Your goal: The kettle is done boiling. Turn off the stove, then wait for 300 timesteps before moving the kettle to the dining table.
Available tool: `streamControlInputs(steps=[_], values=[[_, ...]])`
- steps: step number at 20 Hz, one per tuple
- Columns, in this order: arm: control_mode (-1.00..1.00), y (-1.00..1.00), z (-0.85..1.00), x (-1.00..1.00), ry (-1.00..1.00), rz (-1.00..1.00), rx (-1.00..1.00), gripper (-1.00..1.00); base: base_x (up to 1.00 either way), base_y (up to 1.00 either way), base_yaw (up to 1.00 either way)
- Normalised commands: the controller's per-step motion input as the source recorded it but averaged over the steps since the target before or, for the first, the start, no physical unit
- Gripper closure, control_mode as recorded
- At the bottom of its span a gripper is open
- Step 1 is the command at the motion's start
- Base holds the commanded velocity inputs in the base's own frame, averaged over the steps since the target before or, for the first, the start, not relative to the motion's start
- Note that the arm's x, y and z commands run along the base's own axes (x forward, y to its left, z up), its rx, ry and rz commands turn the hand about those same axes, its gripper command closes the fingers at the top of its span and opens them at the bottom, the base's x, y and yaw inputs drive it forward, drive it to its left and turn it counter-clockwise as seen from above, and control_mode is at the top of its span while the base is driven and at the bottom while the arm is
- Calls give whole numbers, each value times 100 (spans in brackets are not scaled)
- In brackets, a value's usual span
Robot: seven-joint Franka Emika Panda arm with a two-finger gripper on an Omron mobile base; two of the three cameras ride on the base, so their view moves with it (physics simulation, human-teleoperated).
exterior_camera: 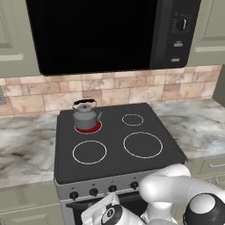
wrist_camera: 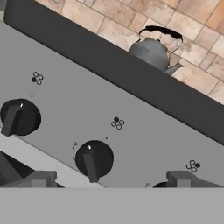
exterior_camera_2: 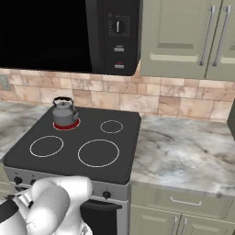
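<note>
Ahead of and above the low-held hand, left base view: the kettle [exterior_camera: 85,115] sits on the stove's [exterior_camera: 115,145] rear-left burner [exterior_camera: 88,127], which glows red, so the heat is on. The arm is folded down in front of the knob row [exterior_camera: 103,190]; a wrong knob turned here leaves that burner live. Right base view: same kettle [exterior_camera_2: 64,112] on the red ring, well beyond the arm's bulk, and the black microwave [exterior_camera_2: 69,34] hangs high above; the dining table is not in sight, so the carry will need the base to drive. Hand view: gripper [wrist_camera: 109,179] faces the silver panel, its two fingertips [wrist_camera: 41,178] spread wide apart and holding nothing, one knob [wrist_camera: 93,158] just beyond and between them, another [wrist_camera: 18,117] off to the side. Risk, as I judge it: the burner icons are small, and if this knob doesn't govern the rear-left ring, turning it lights a second burner. Closing off-centre could slip off the knob's ridge.
</note>
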Motion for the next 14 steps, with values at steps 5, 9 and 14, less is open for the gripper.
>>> streamControlInputs(steps=[5,9,14], values=[[-100,6,-18,15,0,0,0,-100,0,0,0],[-100,5,-14,16,0,0,0,-100,0,0,0],[-100,1,-8,17,-1,0,0,-100,0,0,0]])
